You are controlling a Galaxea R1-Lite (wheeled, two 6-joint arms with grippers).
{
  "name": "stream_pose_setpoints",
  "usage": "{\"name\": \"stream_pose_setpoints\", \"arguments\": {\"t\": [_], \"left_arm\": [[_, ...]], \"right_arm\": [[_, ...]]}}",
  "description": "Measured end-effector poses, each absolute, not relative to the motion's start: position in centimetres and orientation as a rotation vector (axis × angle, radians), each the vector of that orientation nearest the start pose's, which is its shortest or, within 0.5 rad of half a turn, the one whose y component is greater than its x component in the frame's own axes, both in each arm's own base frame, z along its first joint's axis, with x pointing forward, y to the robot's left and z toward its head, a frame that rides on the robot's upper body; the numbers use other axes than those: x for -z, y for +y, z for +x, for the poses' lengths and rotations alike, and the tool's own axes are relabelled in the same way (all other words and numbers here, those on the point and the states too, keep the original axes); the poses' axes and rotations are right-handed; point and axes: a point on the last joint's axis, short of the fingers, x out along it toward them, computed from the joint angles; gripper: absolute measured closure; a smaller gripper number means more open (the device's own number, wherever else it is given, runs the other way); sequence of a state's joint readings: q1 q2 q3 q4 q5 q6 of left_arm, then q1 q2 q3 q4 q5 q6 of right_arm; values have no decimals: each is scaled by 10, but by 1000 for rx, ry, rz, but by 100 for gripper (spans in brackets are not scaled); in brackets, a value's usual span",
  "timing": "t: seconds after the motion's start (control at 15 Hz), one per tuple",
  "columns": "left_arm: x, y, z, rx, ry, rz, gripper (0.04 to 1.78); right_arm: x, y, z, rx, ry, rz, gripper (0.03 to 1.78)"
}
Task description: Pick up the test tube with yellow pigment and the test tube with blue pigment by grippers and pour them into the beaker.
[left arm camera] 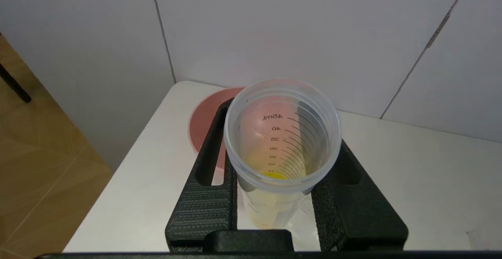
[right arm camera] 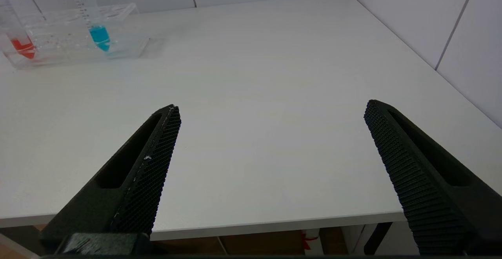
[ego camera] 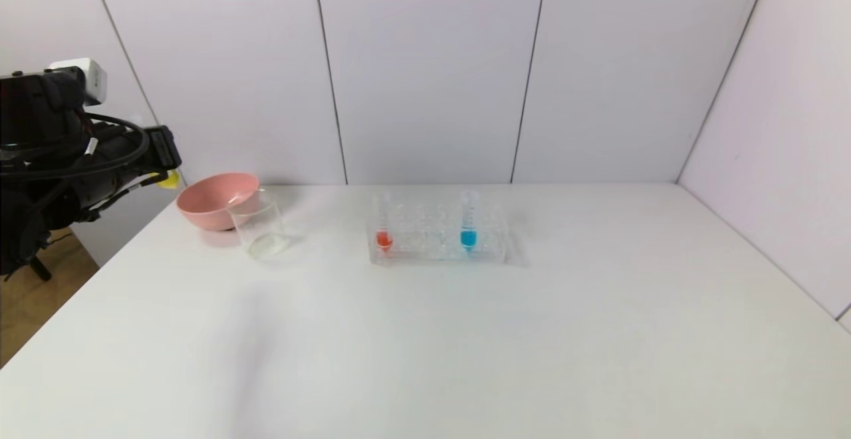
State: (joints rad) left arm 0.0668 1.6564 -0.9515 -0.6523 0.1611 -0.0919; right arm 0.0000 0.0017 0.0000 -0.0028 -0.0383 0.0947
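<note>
My left gripper is raised beyond the table's left edge, left of the pink bowl. It is shut on the test tube with yellow pigment, whose yellow tip shows below the jaws. In the left wrist view the gripper shows with the tube's open mouth facing the camera and yellow at its bottom. The beaker stands on the table just in front of the bowl, apart from the gripper. The test tube with blue pigment stands upright in the clear rack and also shows in the right wrist view. My right gripper is open and empty above the table's near edge.
A pink bowl sits at the back left, seen under the jaws in the left wrist view. The clear rack at mid-table also holds a red-tipped tube. White wall panels close the back and right sides.
</note>
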Motion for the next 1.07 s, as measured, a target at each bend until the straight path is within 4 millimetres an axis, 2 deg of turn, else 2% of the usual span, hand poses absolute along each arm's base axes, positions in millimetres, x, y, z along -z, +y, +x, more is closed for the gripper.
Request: {"name": "stream_pose_setpoints", "arguments": {"t": [0.47,0.67,1.07], "left_arm": [[-232,38,307,-251,64,-85,128],[-224,39,303,-239,95,-80,128],[-225,39,300,-216,92,-53,128]], "right_arm": [[-76,-1,-23,38,-3,94,10],[-76,-1,-23,38,-3,95,10],[-76,-1,-23,38,-4,95,10]]}}
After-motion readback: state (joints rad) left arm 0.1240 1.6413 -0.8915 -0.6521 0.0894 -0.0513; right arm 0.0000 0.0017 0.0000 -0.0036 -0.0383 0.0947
